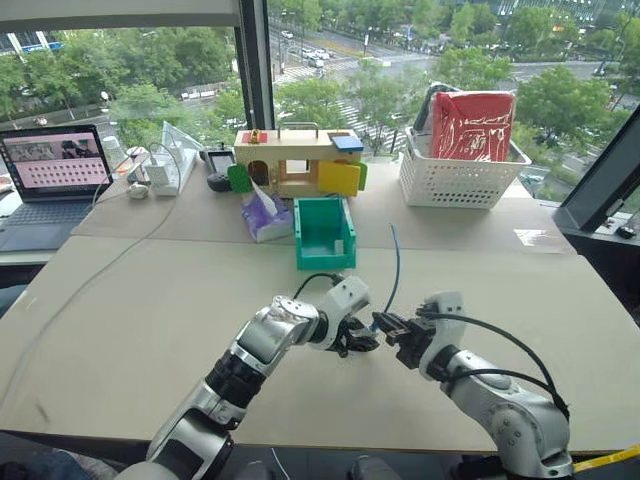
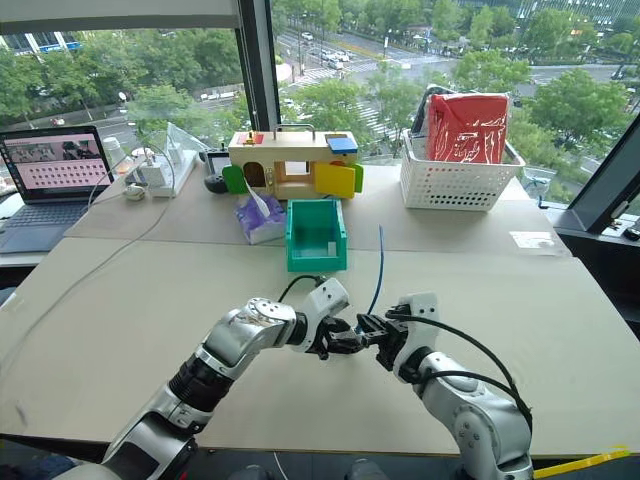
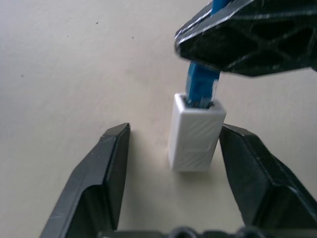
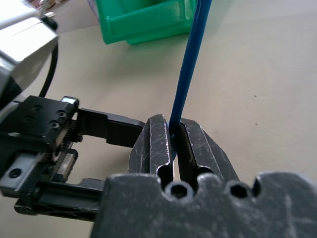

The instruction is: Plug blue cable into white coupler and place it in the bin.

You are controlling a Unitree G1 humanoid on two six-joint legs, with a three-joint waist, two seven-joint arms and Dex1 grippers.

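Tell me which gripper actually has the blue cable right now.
The right gripper: its fingers are clamped shut on the blue cable. The left gripper stands open, its fingers either side of the white coupler, with the plug seated in its socket.

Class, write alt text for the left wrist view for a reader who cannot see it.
A white coupler with the blue cable plugged into its top stands between the left gripper's open black fingers. Above it, the right gripper holds the cable over a beige table.
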